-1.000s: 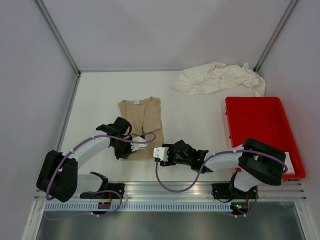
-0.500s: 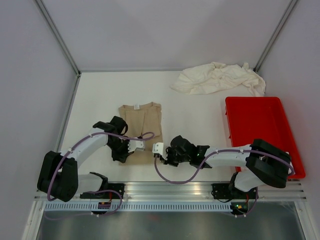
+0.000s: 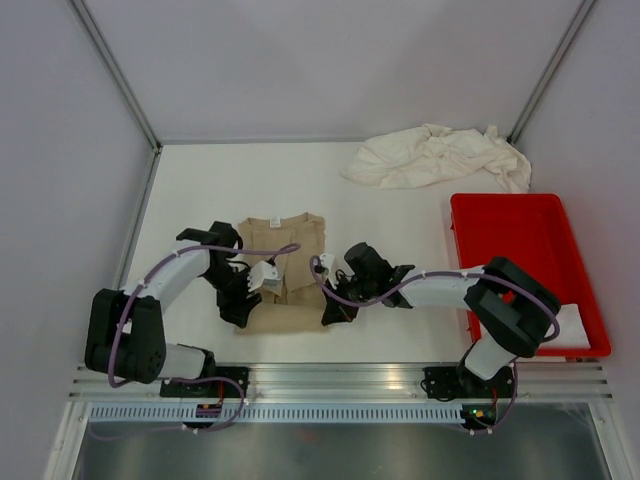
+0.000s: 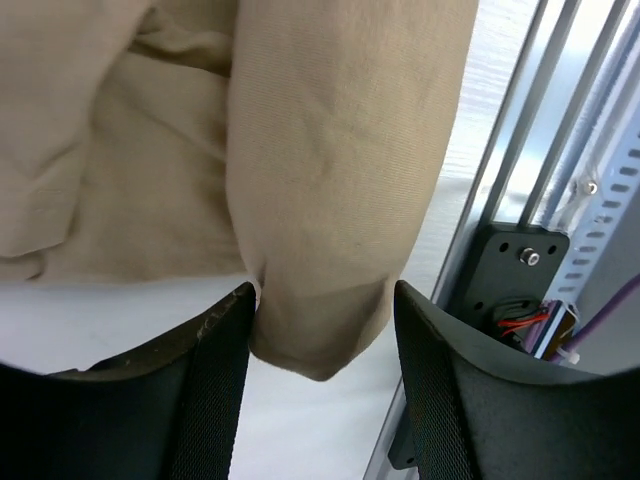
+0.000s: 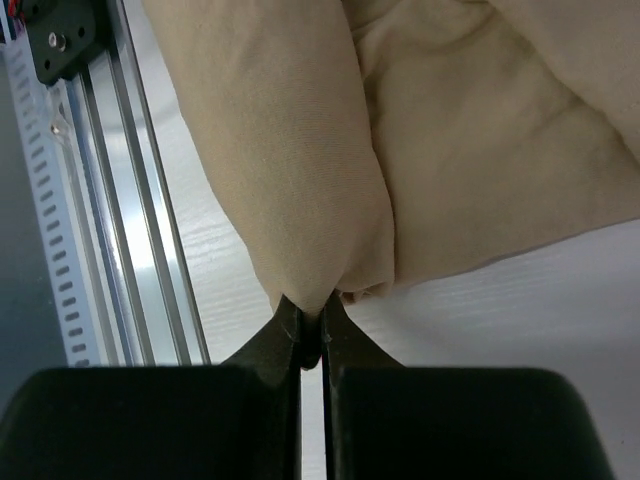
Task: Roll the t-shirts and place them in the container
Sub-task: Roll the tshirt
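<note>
A tan t-shirt [image 3: 285, 265] lies folded into a narrow strip between my two arms, its near end rolled into a thick tube [image 4: 330, 180]. My left gripper [image 3: 240, 312] is open around the roll's left end [image 4: 320, 330], and one finger [image 4: 215, 380] touches the cloth. At the roll's right end, my right gripper [image 3: 333, 312] is shut on a pinch of tan fabric [image 5: 310, 300]. Cream-white t-shirts [image 3: 435, 157] lie crumpled in a heap at the back right.
A red plastic tray [image 3: 458, 262] stands at the right, with something white [image 3: 575, 325] at its near end. The aluminium rail [image 3: 340, 378] with the arm bases runs along the near edge, close in front of the roll. Grey walls enclose the table.
My left gripper has gone from shut to open around the roll's end. My right gripper has closed on the roll's right end. The tan t-shirt has shifted slightly toward the near edge.
</note>
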